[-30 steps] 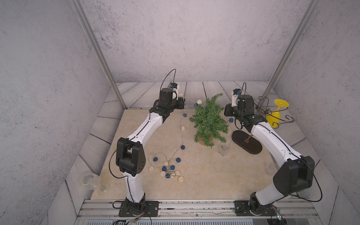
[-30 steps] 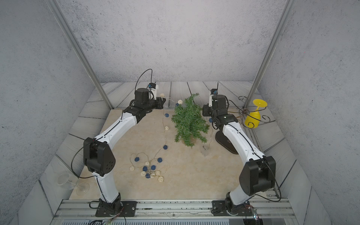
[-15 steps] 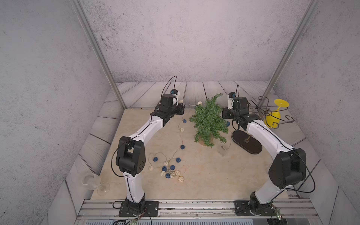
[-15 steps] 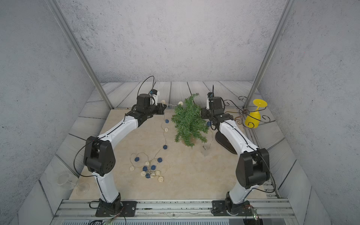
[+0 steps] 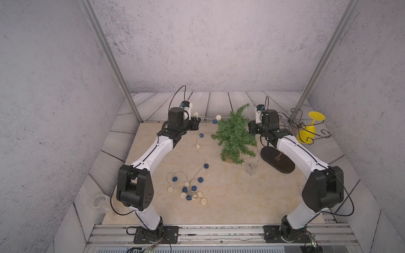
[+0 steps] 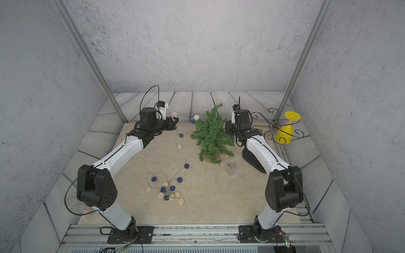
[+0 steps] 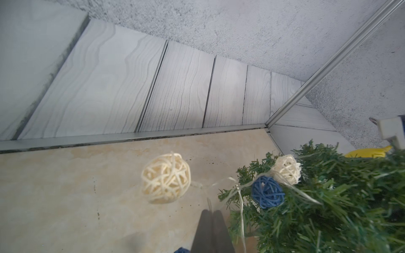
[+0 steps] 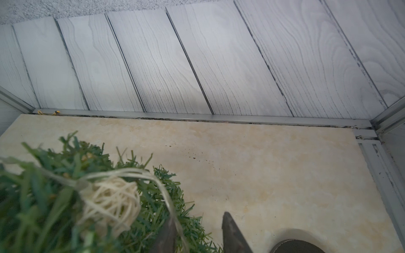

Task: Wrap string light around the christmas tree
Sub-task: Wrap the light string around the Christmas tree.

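The christmas tree (image 5: pixel 235 135) (image 6: pixel 210 138) stands upright at the back middle of the beige mat. The string light (image 5: pixel 190 190) lies heaped at the front, and one strand climbs to my left gripper (image 5: pixel 197 122) (image 7: pixel 211 219), which is shut on the wire left of the tree. From there the wire spans past a cream ball (image 7: pixel 165 177) to a blue ball (image 7: pixel 267 191) resting in the branches. My right gripper (image 8: pixel 199 227) is open at the tree's right side. The wire (image 8: pixel 166 197) drapes past one of its fingers beside a cream ball (image 8: pixel 111 201).
A dark oval base (image 5: pixel 277 160) lies under my right arm. A curly wire stand (image 5: pixel 295 124) and a yellow goblet (image 5: pixel 311 129) sit at the back right. A clear battery box (image 5: pixel 251 169) rests in front of the tree. A clear glass (image 5: pixel 100 202) is front left.
My right gripper has opened and let the wire go onto the branches. Both grippers have shifted slightly; the left one stays shut on the wire.
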`<state>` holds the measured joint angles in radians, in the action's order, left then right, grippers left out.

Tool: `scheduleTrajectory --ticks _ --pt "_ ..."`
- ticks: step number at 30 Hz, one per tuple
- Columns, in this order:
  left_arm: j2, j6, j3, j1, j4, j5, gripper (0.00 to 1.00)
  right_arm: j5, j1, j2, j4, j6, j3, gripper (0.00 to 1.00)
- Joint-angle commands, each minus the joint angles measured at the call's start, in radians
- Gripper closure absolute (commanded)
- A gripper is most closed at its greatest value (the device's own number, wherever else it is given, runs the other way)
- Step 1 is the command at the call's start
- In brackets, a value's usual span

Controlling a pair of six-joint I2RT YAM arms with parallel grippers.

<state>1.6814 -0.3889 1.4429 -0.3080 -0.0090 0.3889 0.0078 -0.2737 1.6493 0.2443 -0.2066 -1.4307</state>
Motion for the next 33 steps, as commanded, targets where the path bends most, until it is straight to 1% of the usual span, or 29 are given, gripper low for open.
scheduleTrajectory --ticks 1,3,5,8,11,14,17,23,28,33 --pt "-0.021 0.003 0.003 0.031 0.009 -0.002 1.00 0.015 -0.004 -0.074 -0.015 -0.016 0.025 0.58" --pt "-0.012 -0.009 0.003 0.047 0.023 0.029 1.00 0.016 -0.004 -0.095 -0.027 -0.021 0.038 0.52" --pt "0.000 -0.008 0.018 0.047 0.009 0.043 1.00 0.016 -0.005 -0.108 -0.038 -0.031 0.048 0.49" --pt "-0.004 -0.004 0.036 0.049 0.008 0.043 1.00 0.023 -0.005 -0.124 -0.045 -0.041 0.058 0.47" --pt "0.005 0.016 0.118 0.052 -0.063 0.018 1.00 0.039 -0.004 -0.145 -0.054 -0.058 0.078 0.45" --pt "0.029 0.029 0.170 0.056 -0.112 0.018 1.00 0.006 -0.005 -0.185 -0.075 -0.071 0.108 0.41" --pt "0.018 0.024 0.136 0.061 -0.108 0.013 1.00 0.011 -0.013 -0.222 -0.071 -0.072 0.121 0.39" --pt "-0.062 0.003 0.032 0.063 -0.076 0.029 1.00 -0.022 -0.021 -0.307 -0.063 -0.107 0.190 0.39" --pt "-0.118 0.006 -0.036 0.064 -0.064 -0.003 1.00 -0.082 -0.038 -0.373 -0.064 -0.134 0.254 0.39" --pt "-0.126 0.018 -0.048 0.069 -0.088 -0.005 1.00 -0.199 -0.041 -0.399 -0.039 -0.152 0.293 0.38"
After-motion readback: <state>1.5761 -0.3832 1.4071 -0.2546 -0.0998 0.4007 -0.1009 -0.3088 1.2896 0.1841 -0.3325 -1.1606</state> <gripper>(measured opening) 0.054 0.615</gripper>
